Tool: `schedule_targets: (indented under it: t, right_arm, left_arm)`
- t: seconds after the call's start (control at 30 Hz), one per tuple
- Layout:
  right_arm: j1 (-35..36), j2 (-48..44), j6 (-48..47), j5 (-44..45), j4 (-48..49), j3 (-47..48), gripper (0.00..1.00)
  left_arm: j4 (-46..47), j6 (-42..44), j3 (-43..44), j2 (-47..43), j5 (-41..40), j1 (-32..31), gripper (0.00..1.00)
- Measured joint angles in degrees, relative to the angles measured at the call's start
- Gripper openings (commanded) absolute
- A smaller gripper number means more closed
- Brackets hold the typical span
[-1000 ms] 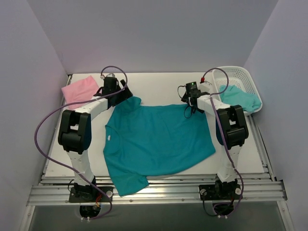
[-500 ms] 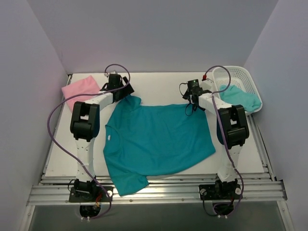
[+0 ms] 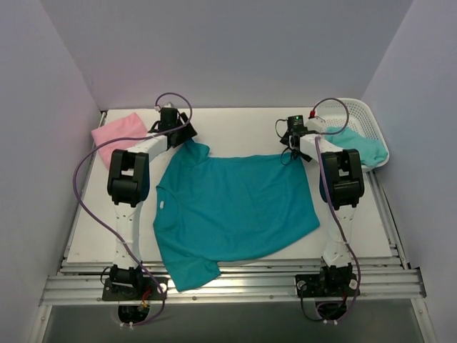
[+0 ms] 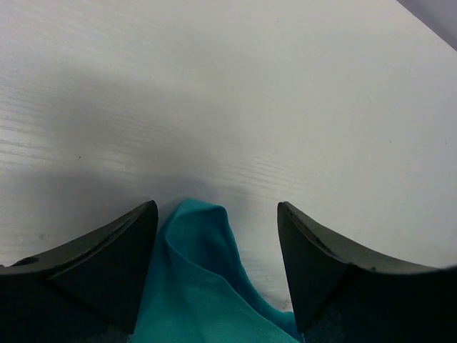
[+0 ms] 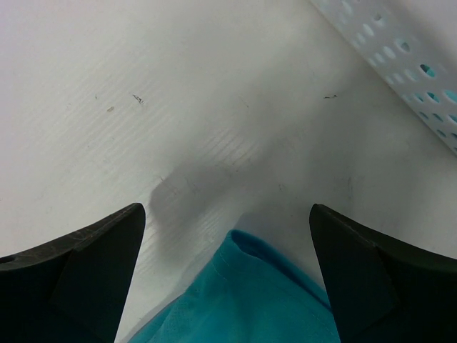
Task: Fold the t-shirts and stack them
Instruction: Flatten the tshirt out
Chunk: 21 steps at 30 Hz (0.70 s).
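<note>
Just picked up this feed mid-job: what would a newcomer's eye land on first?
The deep teal t-shirt spread flat in the middle, with the left end effector and right end effector each open astride a far corner of it. Next, the pink t-shirt at the far left and the aqua t-shirt draped in the white basket at the far right.

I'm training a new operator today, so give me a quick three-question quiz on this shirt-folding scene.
1. True or false: the lighter aqua-green cloth t-shirt lies in the white plastic lattice basket.
2. Which lies unfolded, spread across the white table? A pale pink t-shirt; B deep teal cloth t-shirt; C basket.
3. Fill in: the left fingers and right fingers stand ____ around the teal shirt's far corners.
Key: 1 true; 2 B; 3 open.
</note>
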Motion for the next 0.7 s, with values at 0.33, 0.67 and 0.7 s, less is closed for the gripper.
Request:
schedule_targets:
  t: [0.33,0.67,0.7]
  right_arm:
    - [0.52,0.20,-0.11,-0.50,0.20,0.26,0.92]
    - [5.09,0.17,-0.04,-0.48,0.22,0.15,0.77]
    - [5.35,0.15,-0.07,-0.48,0.24,0.07,0.75]
  left_arm:
    - [0.39,-0.09,-0.55,0.00,0.96,0.15,0.70]
    - [1.75,-0.28,-1.49,-0.04,1.20,0.15,0.56]
    - [1.77,-0.46,-1.57,-0.04,1.25,0.15,0.52]
